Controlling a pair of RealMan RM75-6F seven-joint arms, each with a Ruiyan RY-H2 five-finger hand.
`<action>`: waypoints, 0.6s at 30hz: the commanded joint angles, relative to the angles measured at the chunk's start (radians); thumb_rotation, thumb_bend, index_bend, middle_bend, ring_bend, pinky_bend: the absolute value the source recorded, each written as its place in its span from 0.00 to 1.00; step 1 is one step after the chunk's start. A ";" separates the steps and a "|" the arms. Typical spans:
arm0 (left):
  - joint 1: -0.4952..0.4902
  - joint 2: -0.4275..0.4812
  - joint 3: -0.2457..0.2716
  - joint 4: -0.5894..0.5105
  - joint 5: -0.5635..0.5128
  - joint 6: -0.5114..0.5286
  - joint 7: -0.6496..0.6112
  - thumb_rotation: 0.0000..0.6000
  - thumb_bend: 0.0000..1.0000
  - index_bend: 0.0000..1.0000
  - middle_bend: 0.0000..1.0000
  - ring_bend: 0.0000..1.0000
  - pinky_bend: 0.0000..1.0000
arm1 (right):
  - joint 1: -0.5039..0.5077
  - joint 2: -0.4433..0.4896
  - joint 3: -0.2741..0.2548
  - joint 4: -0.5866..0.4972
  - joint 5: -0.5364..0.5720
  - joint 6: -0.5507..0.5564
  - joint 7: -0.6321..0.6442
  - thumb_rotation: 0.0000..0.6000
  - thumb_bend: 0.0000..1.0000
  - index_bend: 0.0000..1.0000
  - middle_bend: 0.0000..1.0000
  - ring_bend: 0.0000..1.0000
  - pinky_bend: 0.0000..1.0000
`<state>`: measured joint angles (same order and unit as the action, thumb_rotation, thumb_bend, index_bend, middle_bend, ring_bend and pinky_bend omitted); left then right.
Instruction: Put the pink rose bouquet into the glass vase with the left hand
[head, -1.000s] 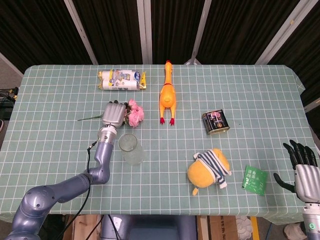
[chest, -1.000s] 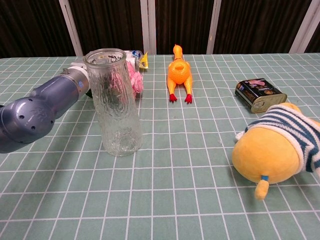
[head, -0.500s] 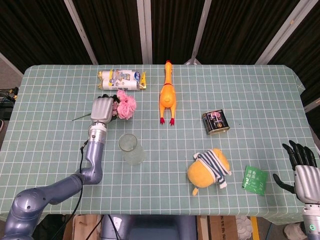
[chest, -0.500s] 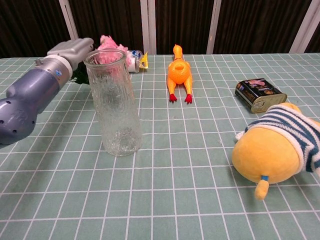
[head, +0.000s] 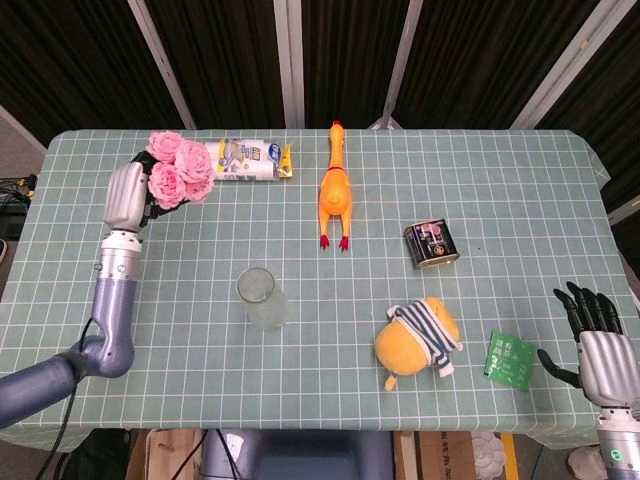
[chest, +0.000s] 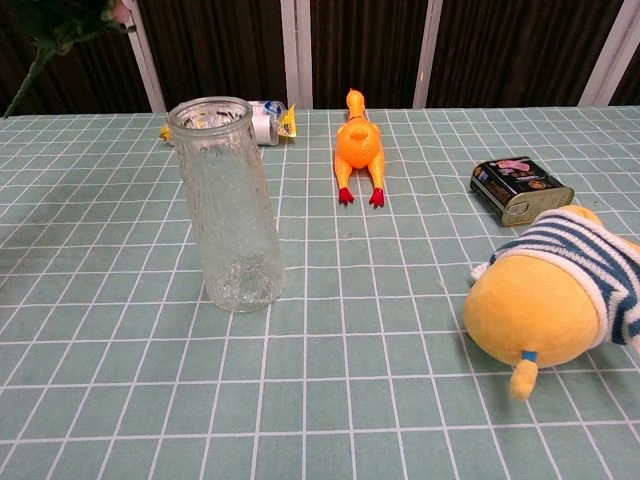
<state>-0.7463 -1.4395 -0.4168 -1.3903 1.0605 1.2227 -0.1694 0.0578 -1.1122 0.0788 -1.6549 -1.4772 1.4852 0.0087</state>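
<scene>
My left hand (head: 128, 195) is raised above the table's far left and grips the pink rose bouquet (head: 178, 170), blooms up toward the head camera. In the chest view only the bouquet's green stem and leaves (chest: 45, 40) hang in at the top left corner; the hand itself is out of that frame. The glass vase (head: 262, 299) stands upright and empty near the table's front centre-left, large in the chest view (chest: 228, 205), to the right of and nearer than the bouquet. My right hand (head: 597, 335) hangs open off the table's front right corner, holding nothing.
A yellow rubber chicken (head: 335, 186) lies at the centre back, a white snack packet (head: 246, 158) behind the bouquet. A small tin (head: 431, 244), a striped yellow plush (head: 419, 337) and a green sachet (head: 511, 359) lie on the right half of the checked tablecloth (head: 500, 180).
My left hand has lifted the bouquet off the table and carried it up and to the left, away from the vase. The right hand has barely shifted.
</scene>
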 joint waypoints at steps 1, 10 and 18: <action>0.115 0.197 -0.066 -0.286 0.065 0.039 -0.189 1.00 0.54 0.40 0.46 0.31 0.39 | 0.001 -0.002 -0.001 0.000 -0.001 -0.001 -0.003 1.00 0.27 0.13 0.07 0.03 0.00; 0.201 0.350 -0.152 -0.583 0.069 0.009 -0.458 1.00 0.54 0.40 0.46 0.31 0.39 | 0.002 -0.004 -0.001 0.000 -0.004 0.000 -0.003 1.00 0.27 0.13 0.07 0.03 0.00; 0.198 0.361 -0.186 -0.655 0.042 -0.080 -0.673 1.00 0.54 0.40 0.44 0.30 0.39 | 0.001 -0.001 0.000 0.002 -0.001 0.001 0.003 1.00 0.27 0.14 0.07 0.03 0.00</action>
<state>-0.5470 -1.0801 -0.5861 -2.0242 1.1132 1.1753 -0.7933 0.0590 -1.1133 0.0784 -1.6531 -1.4781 1.4862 0.0116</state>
